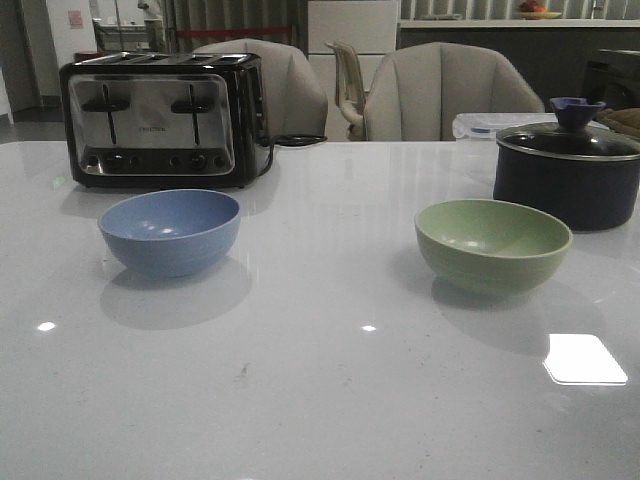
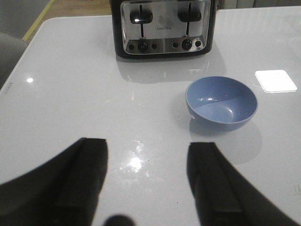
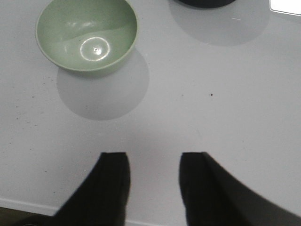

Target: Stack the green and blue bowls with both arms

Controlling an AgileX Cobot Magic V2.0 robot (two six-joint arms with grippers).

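White glossy table [image 1: 330, 400] fills the front view, with upholstered chairs [image 1: 450, 95] behind its far edge. Blue bowl [image 1: 170, 232] stands upright and empty at about 9 o'clock from the table's centre, just in front of a chrome-and-black toaster [image 1: 160, 120] at 11 o'clock. Green bowl [image 1: 493, 243] stands upright and empty at about 3 o'clock, well apart from the blue one, with a dark lidded pot [image 1: 568, 170] near it at 2 o'clock. Neither arm appears in the front view. Left gripper [image 2: 146, 181], seen in the left wrist view, has its fingers spread wide over bare table, holding nothing, the blue bowl apart from it. Right gripper [image 3: 153, 188], seen in the right wrist view, likewise has its fingers parted and empty, the green bowl apart from it.
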